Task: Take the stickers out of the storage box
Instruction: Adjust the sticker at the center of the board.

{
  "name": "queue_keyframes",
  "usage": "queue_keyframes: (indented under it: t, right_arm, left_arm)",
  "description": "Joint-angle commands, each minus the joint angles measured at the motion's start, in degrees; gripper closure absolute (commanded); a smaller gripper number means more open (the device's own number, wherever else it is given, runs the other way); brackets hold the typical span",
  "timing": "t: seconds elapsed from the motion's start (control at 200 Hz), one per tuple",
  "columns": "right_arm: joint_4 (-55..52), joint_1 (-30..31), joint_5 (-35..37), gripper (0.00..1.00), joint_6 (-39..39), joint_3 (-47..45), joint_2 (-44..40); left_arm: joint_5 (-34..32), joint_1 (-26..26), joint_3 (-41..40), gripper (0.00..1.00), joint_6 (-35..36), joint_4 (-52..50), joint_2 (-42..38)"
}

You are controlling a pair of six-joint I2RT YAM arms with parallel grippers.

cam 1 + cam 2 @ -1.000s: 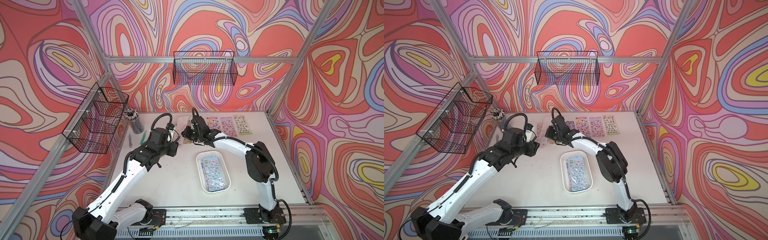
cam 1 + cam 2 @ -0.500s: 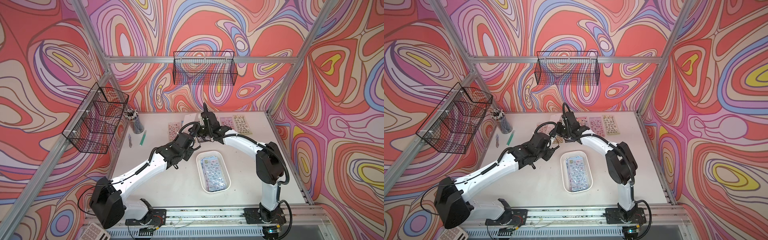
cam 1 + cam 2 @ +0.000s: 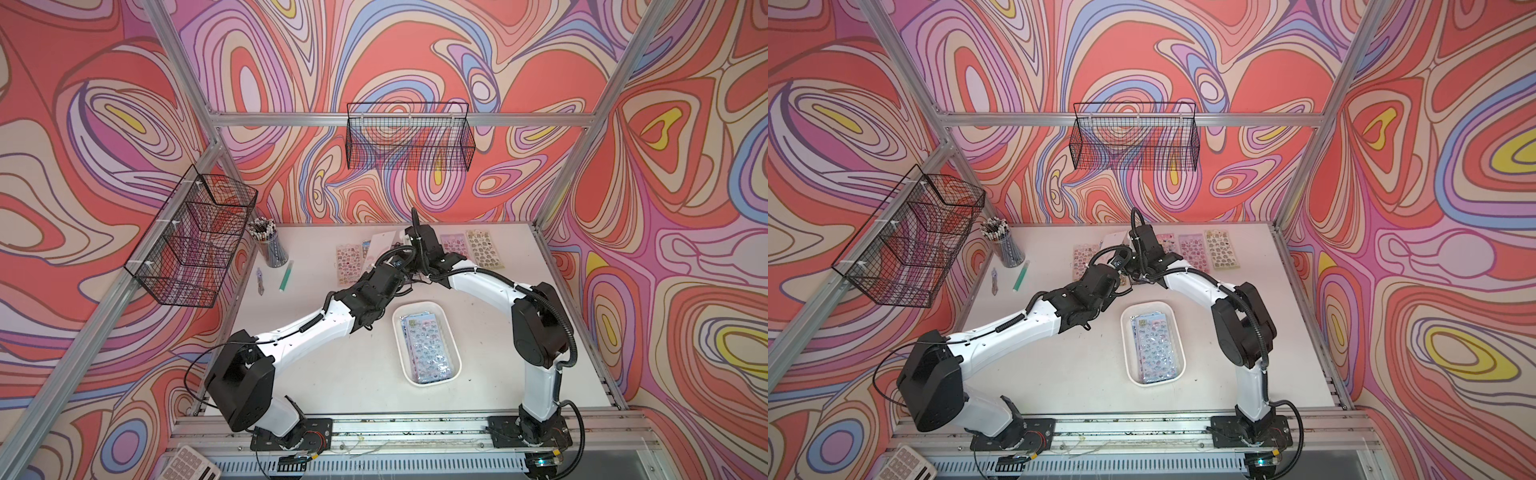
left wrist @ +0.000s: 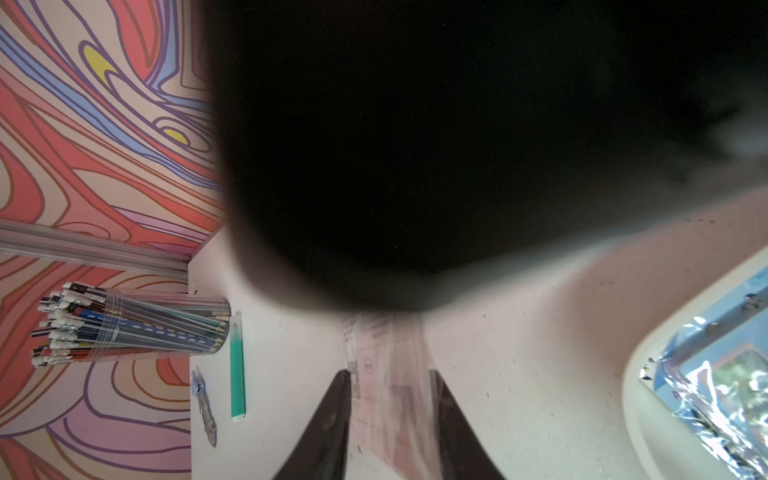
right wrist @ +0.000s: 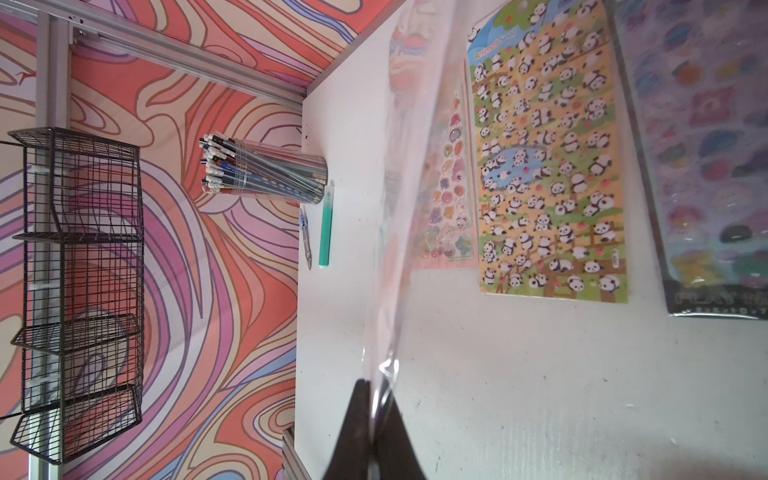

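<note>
we see the storage box (image 3: 419, 308) on the white table (image 3: 353, 374), its long side running away from the arm bases. a stack of stickers (image 3: 426, 349) lies flat inside it, and the top sheet is bluish and glossy in both top views.

beyond the box, toward the back wall, the two grippers meet well above the table. the right gripper (image 5: 374, 390) has its fingers pinched tight on the clear edge of one sticker sheet (image 5: 399, 208). that sheet stands on edge in its wrist view and shows as a pale tilted card in a top view (image 3: 381, 243). the left gripper (image 4: 390, 374) has its fingers a narrow way apart with a blurred sheet (image 4: 390, 353) between them, and we cannot tell whether they press it.

farther beyond the box, more sheets lie flat on the table. a panda sheet (image 5: 548, 166) lies between a pink sheet (image 5: 451, 199) and a purple sheet (image 5: 715, 166).

well off the box's left side, near the back corner, stands a cup of pencils (image 3: 270, 245). a green pen (image 3: 285, 276) lies just beside the cup.
</note>
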Motion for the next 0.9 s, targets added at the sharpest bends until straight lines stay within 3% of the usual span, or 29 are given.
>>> queue_keyframes:
  t: [0.0,0.205,0.386,0.681,0.896]
  right_arm:
    - [1.9,-0.3,-1.7,1.0,1.2,-0.6,-1.2]
    - [2.6,-0.6,-2.5,1.0,1.4,-0.8,-1.5]
    - [4.1,-0.8,-3.3,0.96,1.5,-1.5,-2.2]
    - [8.1,-2.1,-4.6,0.55,0.6,-3.9,-5.1]
    - [9.8,-3.9,-6.9,0.44,-0.6,-6.1,-8.5]
  left_arm:
    - [-2.5,0.0,0.9,0.8,1.5,2.6,0.8]
    - [-1.6,0.0,1.0,1.0,1.6,3.3,1.0]
    - [-0.9,-0.1,0.9,1.0,1.1,2.9,0.2]
    - [-0.3,0.2,-4.6,1.0,-5.6,4.4,-6.5]
    - [3.5,4.5,-7.1,1.0,-16.4,-1.8,-14.2]
